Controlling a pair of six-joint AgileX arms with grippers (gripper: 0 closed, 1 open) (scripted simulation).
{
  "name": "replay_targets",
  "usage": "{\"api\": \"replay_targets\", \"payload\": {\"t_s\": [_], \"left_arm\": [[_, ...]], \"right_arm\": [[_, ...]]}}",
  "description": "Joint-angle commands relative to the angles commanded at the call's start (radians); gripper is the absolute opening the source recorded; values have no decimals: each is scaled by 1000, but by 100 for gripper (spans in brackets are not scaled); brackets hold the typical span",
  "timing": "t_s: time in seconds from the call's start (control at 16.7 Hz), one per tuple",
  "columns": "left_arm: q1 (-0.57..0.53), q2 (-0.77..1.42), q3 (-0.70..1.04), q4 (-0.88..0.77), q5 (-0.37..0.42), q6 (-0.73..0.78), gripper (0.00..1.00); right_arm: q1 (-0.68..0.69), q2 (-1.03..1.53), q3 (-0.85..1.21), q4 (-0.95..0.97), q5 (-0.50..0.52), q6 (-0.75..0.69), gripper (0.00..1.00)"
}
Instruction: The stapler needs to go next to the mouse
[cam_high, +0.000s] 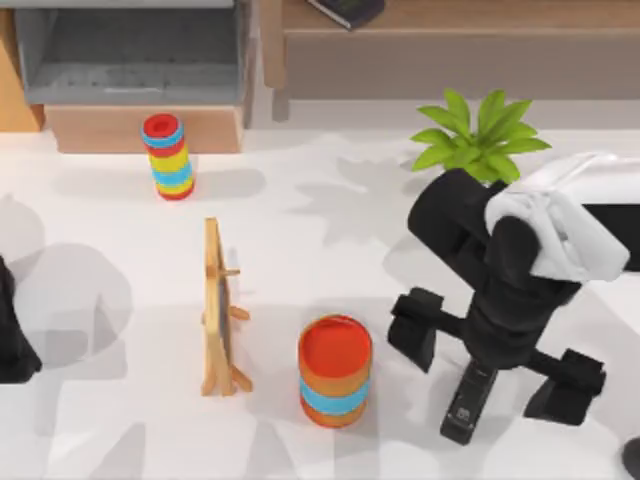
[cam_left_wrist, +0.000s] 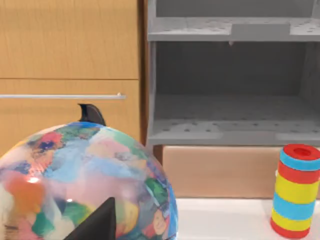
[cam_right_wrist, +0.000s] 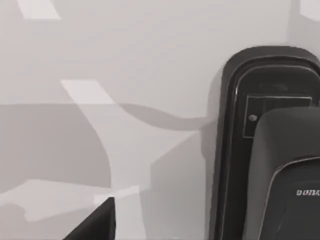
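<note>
Stapler (cam_high: 466, 405), black oblong, glossy rounded end

The black stapler (cam_right_wrist: 265, 150) lies flat on the pale counter (cam_right_wrist: 125, 60), its rounded end and a small rivet showing. One dark fingertip (cam_right_wrist: 95, 222) of the right pincer hangs over the shadowed counter beside it.

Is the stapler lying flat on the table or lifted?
Lying flat on the table. The top view shows the stapler lengthwise directly under the right gripper, whose fingers are spread wide to either side of it, apparently not clamping it.
</note>
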Motion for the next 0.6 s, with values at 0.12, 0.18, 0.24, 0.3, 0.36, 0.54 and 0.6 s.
{"api": "replay_targets", "payload": {"t_s": [0.12, 0.18, 0.24, 0.3, 0.36, 0.54, 0.6], "left_arm": [[0, 0, 0, 0, 0, 0, 100], [0, 0, 0, 0, 0, 0, 100], [0, 0, 0, 0, 0, 0, 100], [0, 0, 0, 0, 0, 0, 100], [0, 0, 0, 0, 0, 0, 100], [0, 0, 0, 0, 0, 0, 100], [0, 0, 0, 0, 0, 0, 100]], "right_arm": [[3, 15, -4, 20, -1, 1, 100], [4, 19, -4, 23, -1, 0, 100], [3, 20, -4, 24, -1, 0, 100], [3, 20, -4, 24, -1, 0, 100], [3, 20, -4, 24, -1, 0, 100], [3, 20, -4, 24, -1, 0, 85], [3, 20, -4, 24, -1, 0, 77]]}}
